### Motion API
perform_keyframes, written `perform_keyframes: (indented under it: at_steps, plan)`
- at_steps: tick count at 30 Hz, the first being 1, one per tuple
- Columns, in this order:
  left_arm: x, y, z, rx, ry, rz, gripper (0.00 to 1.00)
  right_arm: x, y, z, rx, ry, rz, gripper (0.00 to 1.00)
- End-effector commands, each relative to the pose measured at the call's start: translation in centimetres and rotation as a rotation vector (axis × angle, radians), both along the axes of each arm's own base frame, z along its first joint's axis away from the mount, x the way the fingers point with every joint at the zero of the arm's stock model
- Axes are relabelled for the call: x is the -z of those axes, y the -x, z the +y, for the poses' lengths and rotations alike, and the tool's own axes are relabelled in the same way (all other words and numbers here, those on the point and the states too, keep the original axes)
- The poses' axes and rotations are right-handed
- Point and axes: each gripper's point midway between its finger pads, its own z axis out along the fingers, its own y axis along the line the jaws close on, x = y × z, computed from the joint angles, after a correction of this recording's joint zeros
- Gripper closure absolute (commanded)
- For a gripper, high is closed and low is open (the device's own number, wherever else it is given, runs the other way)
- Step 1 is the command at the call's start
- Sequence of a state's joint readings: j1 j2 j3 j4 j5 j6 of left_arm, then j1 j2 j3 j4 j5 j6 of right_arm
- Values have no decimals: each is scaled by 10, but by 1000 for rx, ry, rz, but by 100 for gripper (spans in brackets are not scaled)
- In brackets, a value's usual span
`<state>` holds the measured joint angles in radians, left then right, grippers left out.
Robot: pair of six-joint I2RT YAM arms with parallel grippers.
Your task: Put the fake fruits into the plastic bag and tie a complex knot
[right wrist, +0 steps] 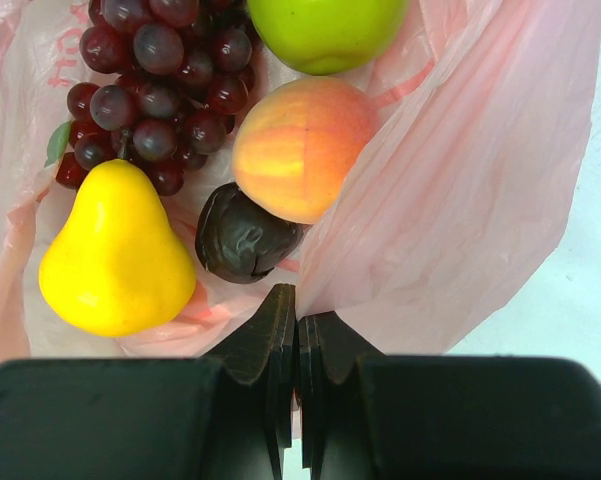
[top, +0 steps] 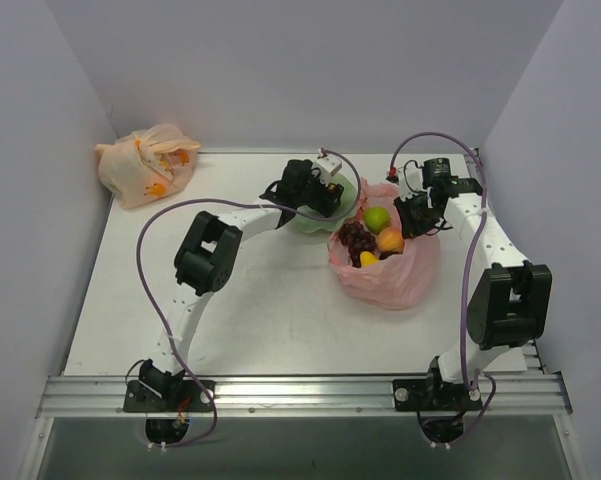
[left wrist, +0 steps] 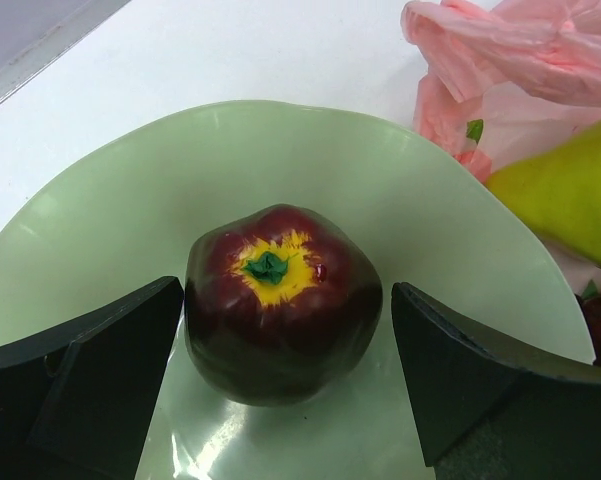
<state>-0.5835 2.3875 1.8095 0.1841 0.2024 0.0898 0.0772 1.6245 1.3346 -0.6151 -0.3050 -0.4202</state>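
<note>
Crinkly pink bag (right wrist: pixel 460 200) holds grapes (right wrist: pixel 160 80), pear (right wrist: pixel 115 255), peach (right wrist: pixel 300 145). R gripper (right wrist: pixel 297 320) pinches its edge; L gripper (left wrist: pixel 288 335) spread wide round dark-red apple (left wrist: pixel 280 300).

You're looking at a pink bag (right wrist: pixel 460 180) of thin, translucent plastic film, crinkled and softly shiny. Of the fruits, the grapes (right wrist: pixel 160 80) are smooth and glossy. The yellow pear (right wrist: pixel 115 255) is smooth with a duller sheen, and the peach (right wrist: pixel 300 145) looks matt. The green apple (right wrist: pixel 325 30) is smooth and lightly shiny, while the dark fruit (right wrist: pixel 242 235) is wrinkled yet glossy. Your dark red apple (left wrist: pixel 280 300) has a high-gloss plastic skin. The pale green bowl (left wrist: pixel 130 200) is smooth and semi-gloss. The fingers (left wrist: pixel 90 390) of the left gripper (left wrist: pixel 288 300) are matt black plastic. You have a matt white table (top: pixel 280 310), and its front rail (top: pixel 300 392) looks like brushed metal.
</note>
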Motion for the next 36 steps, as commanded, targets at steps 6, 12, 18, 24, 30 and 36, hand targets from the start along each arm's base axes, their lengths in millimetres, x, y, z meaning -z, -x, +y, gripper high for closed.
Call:
perform_keyframes:
  at_steps: [6, 12, 18, 24, 30, 36]
  plan:
    - [-36, -13, -7, 9, 61, -72, 8, -2, 6, 2, -16, -13, 7, 100]
    - [-83, -5, 2, 22, 120, -106, 32, -3, 5, 4, -19, -17, 4, 100]
    - [-128, 11, 5, 55, 200, -106, 36, -3, 4, 5, -16, -25, 6, 100]
    - [-166, 63, -19, 236, 351, 13, 37, -8, 1, 6, -4, -34, -6, 100]
    - [-160, 109, -54, 348, 366, 67, 37, -15, -3, 5, 19, -42, -24, 100]
    - [-141, 157, -92, 424, 438, 202, 36, -19, -4, 2, 36, -49, -34, 100]
